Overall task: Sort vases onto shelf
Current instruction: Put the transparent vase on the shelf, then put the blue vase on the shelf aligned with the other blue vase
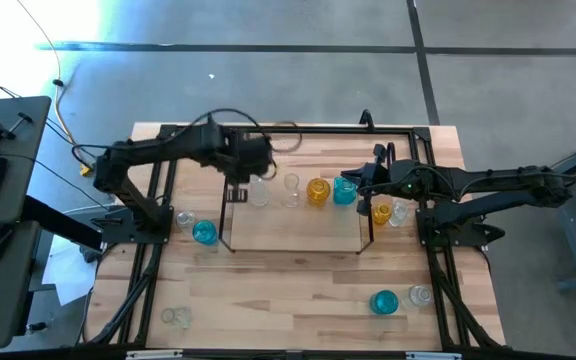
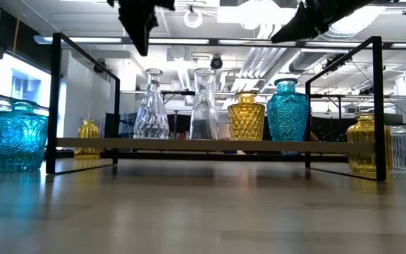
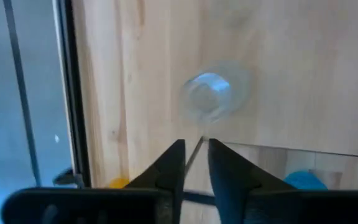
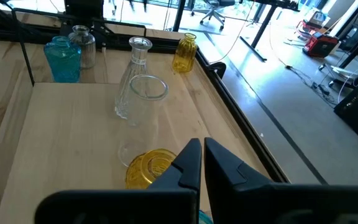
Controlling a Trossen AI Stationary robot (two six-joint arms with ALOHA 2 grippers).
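The shelf [image 1: 293,232] stands mid-table. Along its far edge stand two clear vases [image 1: 259,194] [image 1: 291,188], an amber vase [image 1: 318,191] and a turquoise vase [image 1: 344,190], each upright on its base. My left gripper [image 1: 240,186] hangs above the leftmost clear vase [image 3: 211,96], fingers pointing steeply down with a narrow gap and nothing between them. In the low view my left gripper [image 2: 141,39] is well clear of that vase's mouth [image 2: 152,72]. My right gripper [image 4: 202,152] is shut and hovers above the amber vase [image 4: 149,168] and the turquoise one, touching neither.
Loose vases stand on the table: turquoise [image 1: 205,232] and clear [image 1: 183,218] left of the shelf, amber [image 1: 381,211] and clear [image 1: 400,212] to its right, turquoise [image 1: 384,301] and clear [image 1: 420,295] near right, clear [image 1: 176,317] near left. A black frame [image 1: 153,255] rims the table.
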